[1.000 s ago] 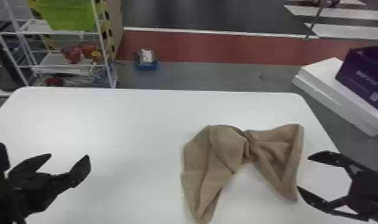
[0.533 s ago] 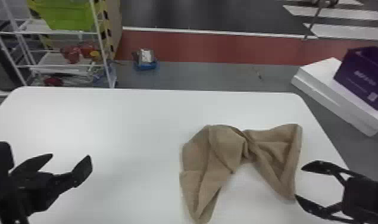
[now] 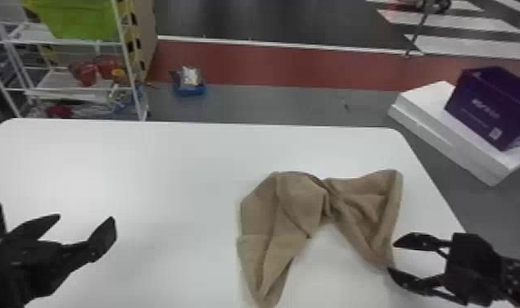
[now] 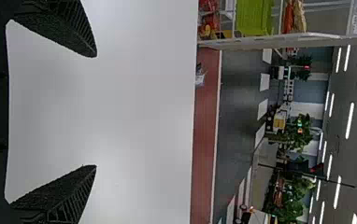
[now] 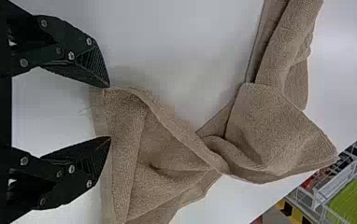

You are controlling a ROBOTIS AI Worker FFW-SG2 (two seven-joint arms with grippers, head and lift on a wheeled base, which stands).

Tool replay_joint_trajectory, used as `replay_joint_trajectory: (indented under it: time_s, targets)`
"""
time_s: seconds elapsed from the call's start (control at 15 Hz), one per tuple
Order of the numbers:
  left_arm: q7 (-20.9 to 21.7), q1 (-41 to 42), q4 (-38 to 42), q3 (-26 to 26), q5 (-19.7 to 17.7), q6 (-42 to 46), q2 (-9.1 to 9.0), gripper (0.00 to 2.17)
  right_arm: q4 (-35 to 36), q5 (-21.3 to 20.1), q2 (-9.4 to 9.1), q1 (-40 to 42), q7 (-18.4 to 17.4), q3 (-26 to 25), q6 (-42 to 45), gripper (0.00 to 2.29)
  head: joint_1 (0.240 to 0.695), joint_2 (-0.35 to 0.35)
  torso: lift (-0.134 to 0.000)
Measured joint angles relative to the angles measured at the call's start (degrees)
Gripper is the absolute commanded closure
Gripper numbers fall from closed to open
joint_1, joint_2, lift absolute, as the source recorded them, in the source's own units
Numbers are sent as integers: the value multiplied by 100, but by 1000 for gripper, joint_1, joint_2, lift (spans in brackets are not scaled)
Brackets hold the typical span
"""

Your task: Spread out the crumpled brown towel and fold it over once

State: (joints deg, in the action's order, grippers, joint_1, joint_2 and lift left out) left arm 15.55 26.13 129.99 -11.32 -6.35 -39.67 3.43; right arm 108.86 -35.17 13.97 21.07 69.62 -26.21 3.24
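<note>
Towel (image 3: 299, 200) lies just beside my released right pincer (image 3: 391, 257); I should grip its edge squarely, then draw outward.

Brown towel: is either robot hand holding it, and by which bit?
Nothing is held. The right hand is open at the edge of the towel, not pinching it. The left hand is open too, away from the towel.

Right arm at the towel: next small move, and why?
I'd ease the right gripper slightly forward and close on the near edge of the brown towel. Its fingers are open, tips at that edge with the cloth lying just beyond the gap, and the towel is still bunched at its middle, so it likely needs a grip before spreading.
</note>
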Motion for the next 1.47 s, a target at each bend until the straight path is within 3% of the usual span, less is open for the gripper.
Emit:
replay_joint_trajectory:
  time_s: [0.6,0.87,1.13,1.2,1.27,1.47]
  targets:
    - [-70,48,35,39,46,69,0,26,90,182,0,11,208,-11,-329,583,695,-127,-123]
    - [-70,41,27,59,64,69,0,26,-52,166,90,-69,210,77,-676,589,695,-140,-123]
    - [-71,52,29,43,67,70,0,26,-180,113,109,-213,280,203,-848,903,695,-134,-123]
    - [-71,55,35,42,70,77,0,26,-185,109,113,-240,302,226,-871,1291,695,-130,-123]
    - [-74,57,39,41,73,83,0,26,-185,108,115,-260,331,243,-879,1440,695,-128,-123]
    - [-89,71,44,34,77,87,0,26,-166,189,115,-299,377,247,-825,1541,695,-120,-123]
